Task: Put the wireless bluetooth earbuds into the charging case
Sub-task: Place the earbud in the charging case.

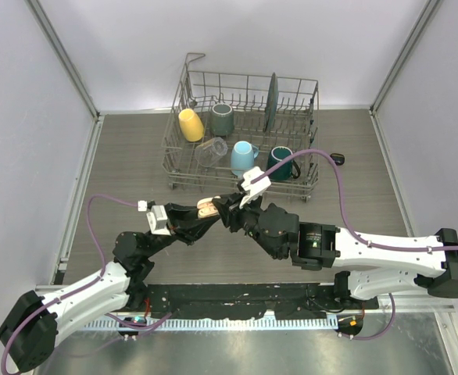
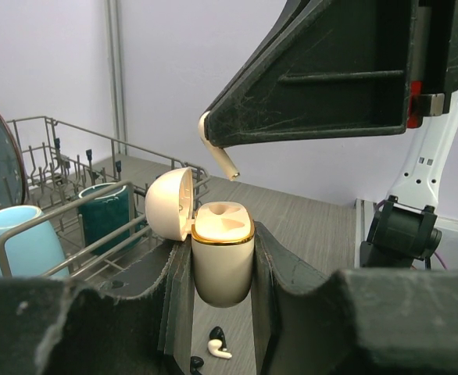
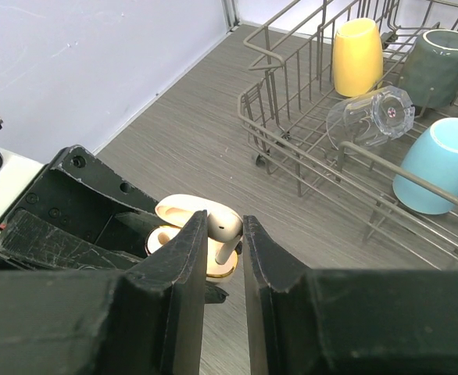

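One cream-white earbud (image 2: pixel 219 154) hung pinched in the right gripper (image 3: pixel 224 234). Its long axis was tilted a little off vertical, with the stem aimed down at the open charging case (image 2: pixel 223 262) just below and not touching it. The left gripper (image 2: pixel 221 285) was clamped on the case's sides and held it upright above the table (image 1: pixel 127 156). The case's domed lid (image 2: pixel 170 205) tipped open toward the wire dish rack (image 1: pixel 245 76). From the left wrist I could see the case's gold rim and its smooth moulded wells. That view also showed a loose cream earbud (image 2: pixel 220 350) and a black earbud (image 2: pixel 196 363) lying on the grey wood-grain surface beneath. The right wrist view hid those two, showing the glossy bud head between scuffed black fingers (image 3: pixel 190 266).
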Controlling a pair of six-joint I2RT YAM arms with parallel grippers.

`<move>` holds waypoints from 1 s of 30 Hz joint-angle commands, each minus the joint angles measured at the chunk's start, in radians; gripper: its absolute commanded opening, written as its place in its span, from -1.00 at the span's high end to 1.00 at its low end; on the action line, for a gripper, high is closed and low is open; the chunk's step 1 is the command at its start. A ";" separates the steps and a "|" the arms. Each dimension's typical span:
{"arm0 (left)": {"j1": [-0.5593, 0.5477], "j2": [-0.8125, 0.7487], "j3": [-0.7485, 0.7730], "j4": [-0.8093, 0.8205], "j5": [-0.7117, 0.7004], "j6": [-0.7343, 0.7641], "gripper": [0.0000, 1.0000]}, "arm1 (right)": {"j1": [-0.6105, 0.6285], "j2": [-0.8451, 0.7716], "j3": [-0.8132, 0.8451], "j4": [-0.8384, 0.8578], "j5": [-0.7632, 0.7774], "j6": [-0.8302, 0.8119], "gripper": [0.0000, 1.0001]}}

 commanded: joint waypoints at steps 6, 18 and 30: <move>-0.003 0.002 0.051 0.047 0.006 0.017 1.00 | 0.007 0.002 -0.005 0.026 0.021 0.008 0.99; -0.003 0.002 0.050 0.047 0.010 0.011 1.00 | 0.007 0.034 -0.013 0.049 0.033 -0.007 0.99; -0.003 -0.004 0.047 0.049 -0.022 0.017 1.00 | 0.009 0.027 -0.030 0.005 0.030 0.004 0.99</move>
